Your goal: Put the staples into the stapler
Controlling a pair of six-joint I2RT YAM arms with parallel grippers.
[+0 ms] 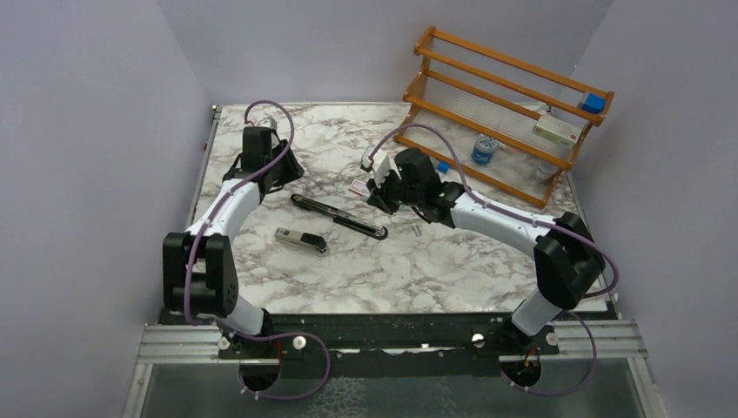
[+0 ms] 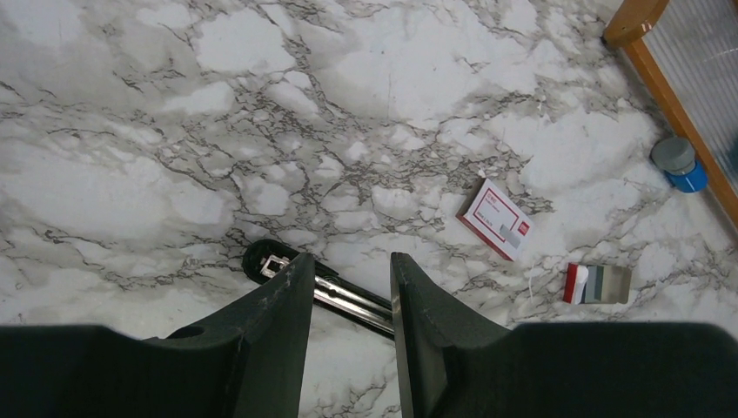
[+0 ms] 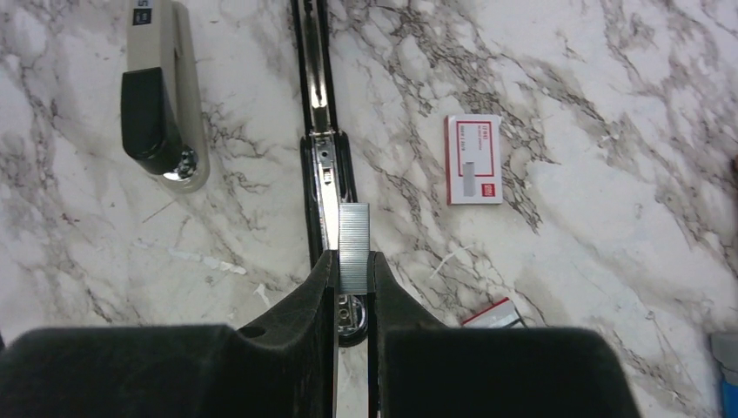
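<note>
The slim black stapler [image 1: 339, 217] lies opened flat on the marble, its silver channel [image 3: 324, 165] facing up. My right gripper [image 3: 352, 261] is shut on a grey staple strip [image 3: 354, 246] and holds it well above the channel near the stapler's rounded end; in the top view it [image 1: 381, 198] hangs over the stapler's right end. My left gripper [image 2: 351, 261] is open and empty above the stapler's other end [image 2: 265, 261]; in the top view it [image 1: 283, 177] sits at the left. The pink-red and white staple box [image 3: 474, 159] lies behind the stapler.
A second, grey-and-black stapler [image 1: 301, 240] lies in front of the open one. The box's inner tray [image 2: 599, 284] and loose staples [image 1: 419, 231] lie nearby. A wooden rack [image 1: 505, 104] with small items stands at the back right, a blue cap [image 2: 679, 162] at its foot.
</note>
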